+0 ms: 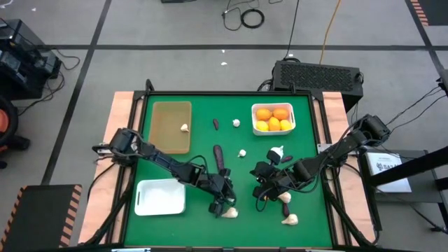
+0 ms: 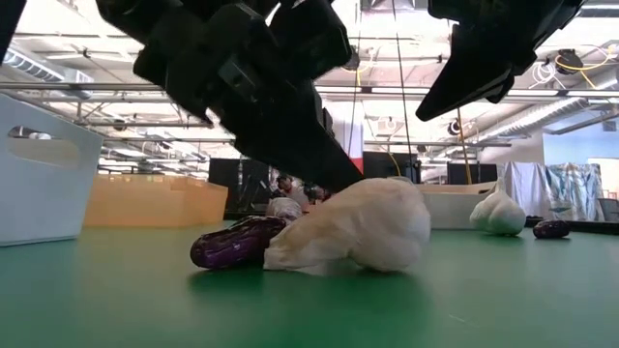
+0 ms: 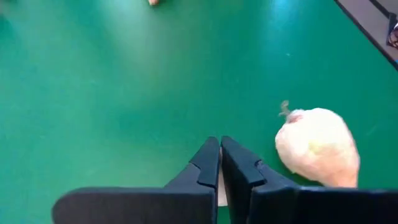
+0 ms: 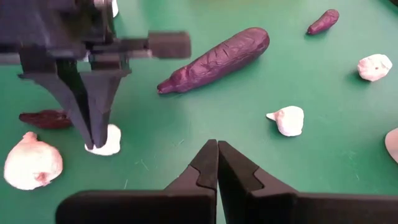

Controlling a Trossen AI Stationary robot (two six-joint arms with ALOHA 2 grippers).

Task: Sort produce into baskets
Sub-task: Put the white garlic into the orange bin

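I see the produce scattered across the green table (image 1: 175, 164). Five oranges and lemons (image 1: 272, 119) already sit in the white tray (image 1: 253, 119) at the far right, and one garlic bulb (image 1: 185, 128) lies in the tan tray (image 1: 162, 115) at the far left. The second white tray (image 1: 159, 197), near left, holds nothing I can make out.

A long eggplant (image 1: 219, 158) lies mid-table, with a small eggplant piece (image 1: 216, 124) and a garlic bulb (image 1: 236, 123) farther off between the two far trays. Another bulb (image 1: 242, 152) sits right of the long eggplant.

My left gripper (image 1: 221, 208) is down at the near centre. In the right wrist view its fingers (image 4: 99, 109) are pressed together with their tips on a small white garlic piece (image 4: 107, 140); I cannot tell whether they actually pinch it. Just beside it lies a larger garlic bulb (image 3: 318, 147), and a small dark eggplant piece (image 2: 234, 242) touches that bulb in the low view.

My right gripper (image 1: 266, 183) hovers to the right of the left one, its fingers closed together on nothing in its wrist view. More garlic lies around it: one bulb (image 1: 277, 152) on its far side, one (image 1: 284, 198) just near of it and one (image 1: 290, 220) at the near edge.
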